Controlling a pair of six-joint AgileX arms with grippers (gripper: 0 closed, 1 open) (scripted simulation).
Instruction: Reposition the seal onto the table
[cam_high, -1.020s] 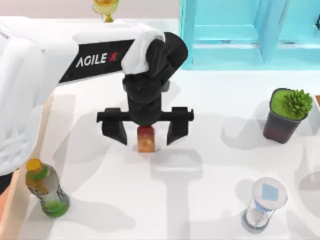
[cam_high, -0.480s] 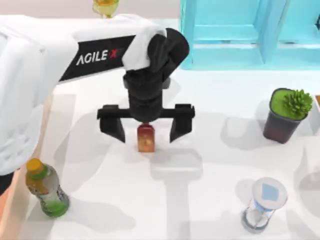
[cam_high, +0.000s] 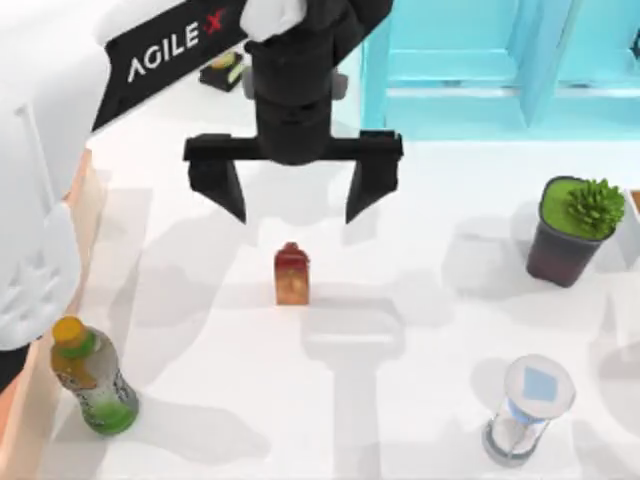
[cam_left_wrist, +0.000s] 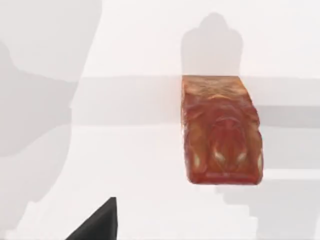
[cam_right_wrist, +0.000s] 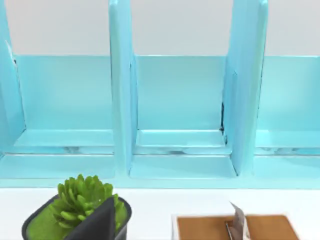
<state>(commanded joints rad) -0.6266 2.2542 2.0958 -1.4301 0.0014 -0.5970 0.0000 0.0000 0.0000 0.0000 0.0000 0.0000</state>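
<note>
The seal (cam_high: 291, 276), a small block with a dark red top and orange-tan body, stands upright by itself on the white table (cam_high: 400, 400) left of the middle. My left gripper (cam_high: 293, 200) hangs open above and behind it, its two black fingers spread wide and nothing between them. In the left wrist view the seal (cam_left_wrist: 221, 131) stands on the white surface with one black fingertip (cam_left_wrist: 97, 225) at the picture's edge, apart from it. A dark fingertip (cam_right_wrist: 97, 224) of my right arm shows at the right wrist view's edge.
A green bottle with a yellow cap (cam_high: 92, 378) stands at the front left. A sand timer (cam_high: 525, 409) is at the front right, a potted plant (cam_high: 572, 228) at the right. The light blue shelf unit (cam_high: 500, 60) runs along the back. A brown tray (cam_right_wrist: 235, 227) lies near the plant.
My left gripper has risen and drawn back from around the seal, its fingers staying wide apart. The seal stays where it stood on the table.
</note>
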